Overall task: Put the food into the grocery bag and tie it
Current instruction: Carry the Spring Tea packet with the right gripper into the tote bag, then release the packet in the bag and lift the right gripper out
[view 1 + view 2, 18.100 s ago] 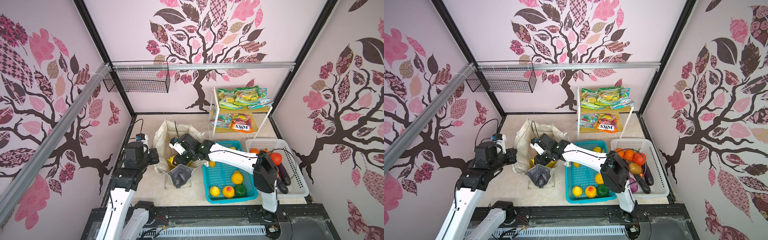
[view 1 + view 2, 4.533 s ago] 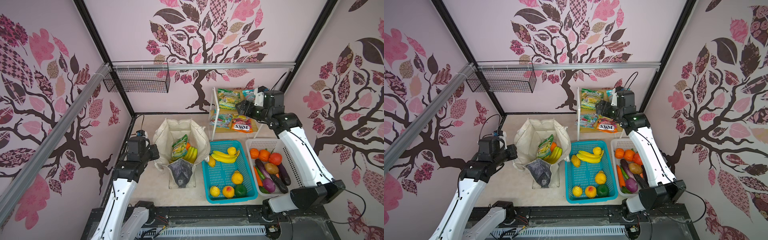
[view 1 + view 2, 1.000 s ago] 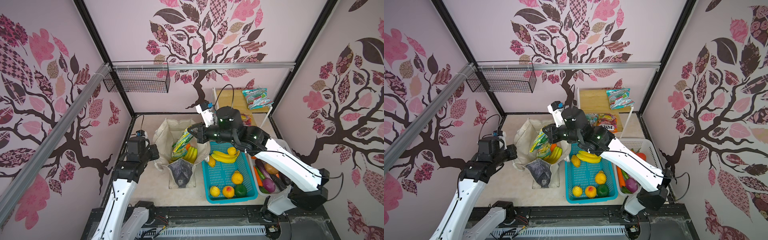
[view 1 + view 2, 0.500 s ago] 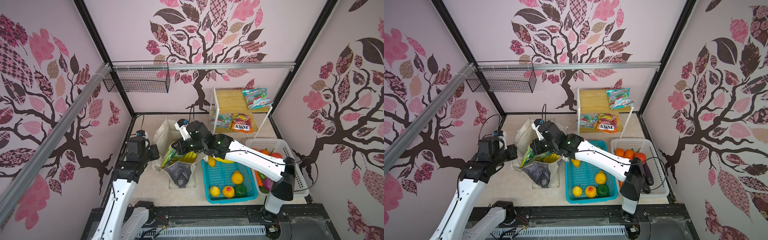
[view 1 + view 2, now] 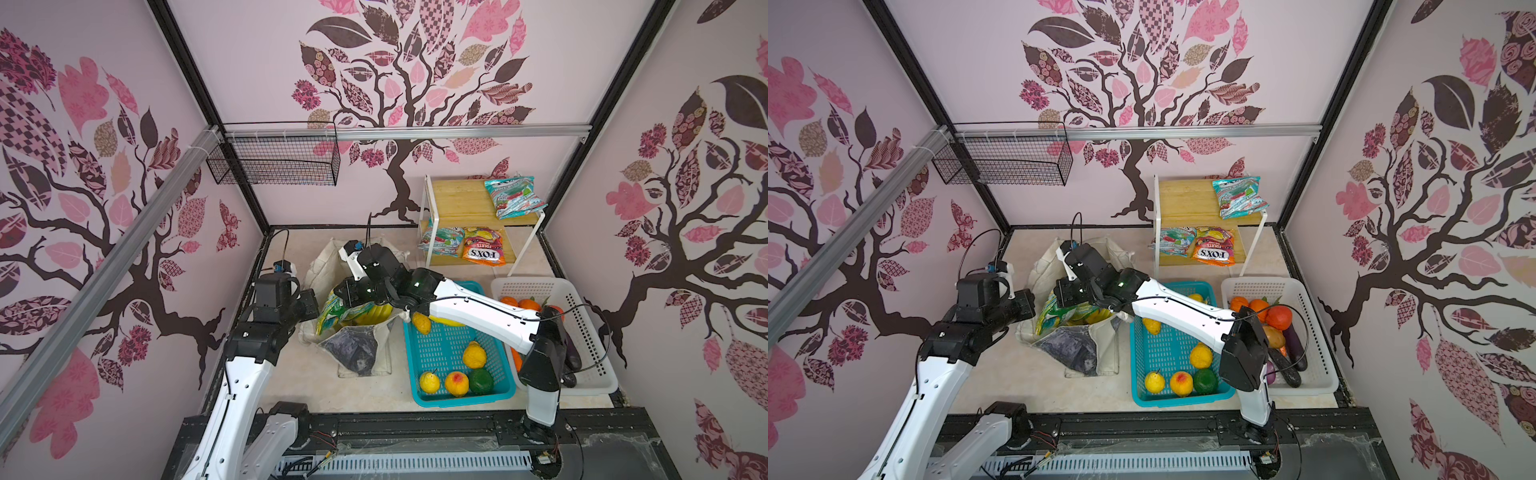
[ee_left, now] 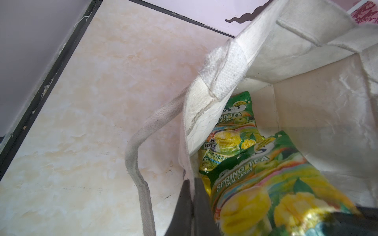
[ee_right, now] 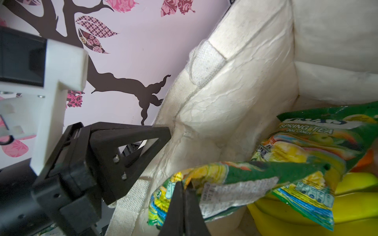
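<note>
The grocery bag (image 5: 362,352) stands open on the floor, left of centre in both top views. My left gripper (image 6: 192,181) is shut on its left rim and holds that wall up. In a top view it sits at the bag's left side (image 5: 309,301). My right gripper (image 7: 183,185) reaches across into the bag's mouth, shut on the edge of a green FOX'S packet (image 7: 235,177). That packet hangs tilted just inside the mouth (image 5: 1054,313). Below it lie another green packet (image 6: 229,132) and a yellow banana bunch (image 7: 358,204).
Right of the bag a teal basket (image 5: 457,401) holds several toy fruits. A white basket (image 5: 582,386) of vegetables is further right. More packets lie on a wooden two-tier shelf (image 5: 457,199) at the back. A wire basket (image 5: 274,162) hangs on the back wall.
My right gripper has carried the green packet left and down, from above the bag into its mouth. The left gripper has kept its hold on the rim without moving.
</note>
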Motion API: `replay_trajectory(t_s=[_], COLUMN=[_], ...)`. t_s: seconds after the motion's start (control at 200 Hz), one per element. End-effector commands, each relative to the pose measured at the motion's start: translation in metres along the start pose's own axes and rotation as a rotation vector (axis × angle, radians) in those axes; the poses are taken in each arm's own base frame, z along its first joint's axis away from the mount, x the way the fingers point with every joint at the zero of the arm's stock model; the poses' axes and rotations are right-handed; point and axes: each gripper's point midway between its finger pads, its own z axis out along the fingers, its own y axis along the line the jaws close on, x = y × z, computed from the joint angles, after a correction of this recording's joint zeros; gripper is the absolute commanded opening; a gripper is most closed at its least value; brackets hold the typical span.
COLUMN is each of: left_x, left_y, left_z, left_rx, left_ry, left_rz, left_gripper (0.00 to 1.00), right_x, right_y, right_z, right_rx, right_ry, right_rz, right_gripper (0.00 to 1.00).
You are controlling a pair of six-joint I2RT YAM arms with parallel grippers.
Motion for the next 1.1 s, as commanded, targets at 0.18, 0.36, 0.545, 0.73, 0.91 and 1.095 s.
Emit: replay_trajectory(t_s=[0.18,0.36,0.545,0.73,0.91,1.095], left_x=[0.003,0.002,0.002,0.003,0.002,0.002], left_y=[0.001,0.002,0.001,0.001,0.001,0.001], left_z=[0.005,0.004,0.003,0.005,0.003,0.003], left_rx=[0.003,-0.003,0.001,0.004,0.006,0.004], left_ry=[0.001,-0.006,-0.007,-0.001,-0.009,-0.007], left_rz=[0.001,0.000,0.001,0.002,0.001,0.001], left_gripper=[0.00,0.00,0.00,0.00,0.00,0.00], right_x=[-0.023,-0.005,0.026,0.039,0.052,0.061], right_y=[-0.007,-0.026,-0.020,-0.013,-0.045,-0.052], right_z=[0.003,0.012,0.012,0.004,0.000,-0.002], right_rx=[-0.031,0.029,-0.037,-0.095,0.065,0.103], right_ry=[-0.029,-0.014,0.015,0.047,0.077,0.131], right_rz=[-0.001,0.026,0.020,0.012,0.005,-0.015], right_gripper=[0.00,0.00,0.00,0.00,0.00,0.12])
